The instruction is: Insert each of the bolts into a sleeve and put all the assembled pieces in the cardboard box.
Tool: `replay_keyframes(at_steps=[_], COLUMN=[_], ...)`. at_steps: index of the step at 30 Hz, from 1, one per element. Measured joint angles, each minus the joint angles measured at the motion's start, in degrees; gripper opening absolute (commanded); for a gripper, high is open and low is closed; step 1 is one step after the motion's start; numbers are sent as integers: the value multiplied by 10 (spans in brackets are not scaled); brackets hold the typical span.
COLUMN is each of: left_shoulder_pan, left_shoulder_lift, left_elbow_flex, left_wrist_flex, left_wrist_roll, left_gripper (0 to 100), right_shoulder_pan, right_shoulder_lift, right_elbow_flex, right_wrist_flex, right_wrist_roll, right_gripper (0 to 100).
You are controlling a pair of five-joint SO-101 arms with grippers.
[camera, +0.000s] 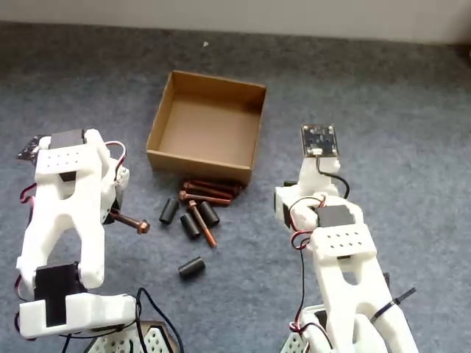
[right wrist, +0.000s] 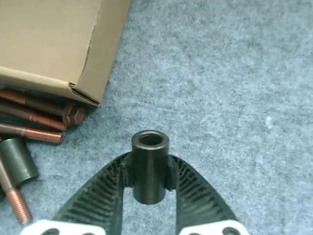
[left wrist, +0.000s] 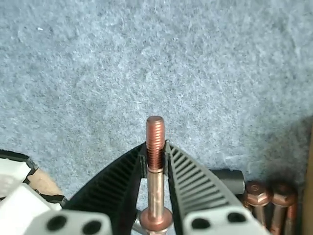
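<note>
text: none legible | labels: none | numbers: none | signs: none

The cardboard box (camera: 199, 163) is sitting just behind a cluster of bolts (camera: 208, 193) and sleeves (camera: 208, 213); one sleeve (camera: 191, 268) is lying apart, in front of them.

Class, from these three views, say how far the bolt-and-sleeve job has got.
Done: nothing yet; the cardboard box holds no pieces. In hand: the left hand grips one bolt, the right hand one sleeve, not yet joined. Left: joining that pair, then the loose bolts and loose sleeves lying on the carpet beside the box.
</note>
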Motion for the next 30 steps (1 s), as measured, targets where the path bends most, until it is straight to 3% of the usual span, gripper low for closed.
replay_keyframes(at_steps=[3,10,23,26,30], left_shoulder_pan=[-4,-4,-4,-4,-4], left_shoulder_lift=[0,1,1,1,1], left_elbow_flex=[0,0,-2,-10,-41], left_wrist_flex=[0,0,8,27,80], left_wrist_roll=[2,2,-3,-82,-268], left_gripper=[37,261,267,267,266], right_shoulder_pan=[0,0,0,0,0], right_shoulder_lift=[0,0,0,0,0], right_elbow_flex=[0,0,0,0,0], right_wrist_flex=[0,0,0,0,0], right_wrist_roll=[0,0,0,0,0], right_gripper=[5,5,5,5,5])
